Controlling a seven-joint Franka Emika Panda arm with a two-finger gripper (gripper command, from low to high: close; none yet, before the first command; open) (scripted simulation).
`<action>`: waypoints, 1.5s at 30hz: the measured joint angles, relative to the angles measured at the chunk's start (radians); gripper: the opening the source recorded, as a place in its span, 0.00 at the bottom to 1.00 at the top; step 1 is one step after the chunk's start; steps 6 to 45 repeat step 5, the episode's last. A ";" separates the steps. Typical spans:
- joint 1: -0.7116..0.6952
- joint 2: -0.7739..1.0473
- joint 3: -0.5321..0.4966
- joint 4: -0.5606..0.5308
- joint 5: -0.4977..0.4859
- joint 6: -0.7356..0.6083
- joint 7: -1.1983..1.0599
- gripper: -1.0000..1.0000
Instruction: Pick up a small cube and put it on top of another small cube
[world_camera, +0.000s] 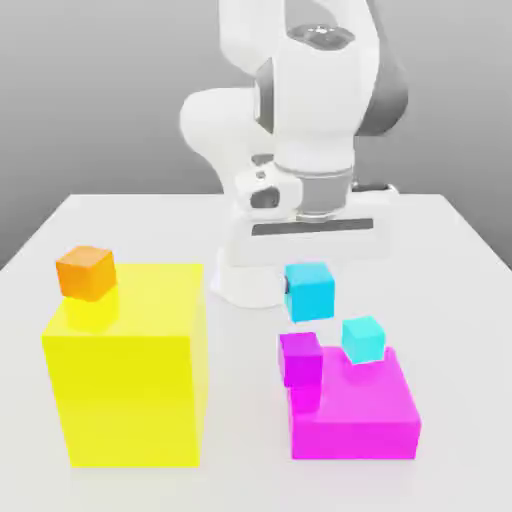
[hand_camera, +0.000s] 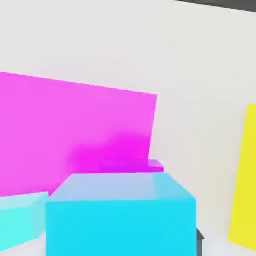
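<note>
Showing orange cube exterior only, cyan cube in both

The white table carries 2 big blocks, yellow and magenta.

On the white table, a cyan cube hangs under the arm's hand. Below it, the big magenta block carries a second cyan cube and a small magenta cube. An orange cube sits on the big yellow block at the exterior view's left.
</note>
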 joint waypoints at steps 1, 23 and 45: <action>-0.002 0.033 0.002 -0.008 -0.001 0.042 0.001 0.00; -0.005 0.093 0.006 -0.022 -0.003 0.115 0.004 1.00; -0.005 0.093 0.006 -0.022 -0.003 0.115 0.004 1.00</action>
